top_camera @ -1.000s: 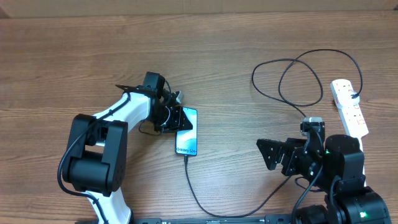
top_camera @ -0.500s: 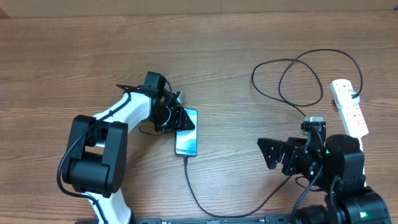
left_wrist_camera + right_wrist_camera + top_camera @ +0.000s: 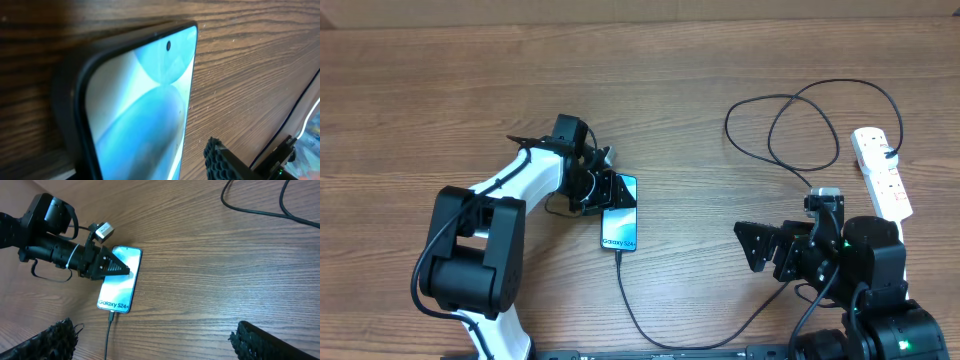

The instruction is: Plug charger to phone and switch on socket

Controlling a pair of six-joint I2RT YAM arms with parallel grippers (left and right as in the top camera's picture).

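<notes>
Cable (image 3: 624, 292) plugged into phone (image 3: 620, 213), bottom end.
We see left fingers (image 3: 222, 160) partly spread at the phone's top end, one pad off its edge; right fingers (image 3: 270, 340) spread wide, empty.

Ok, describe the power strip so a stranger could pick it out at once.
Look to the far right of the wooden table, beyond the right arm. The power strip lies there near the edge, a long bar with red switches. Unlike the thin black cable looping beside it, it is white and blocky.
</notes>
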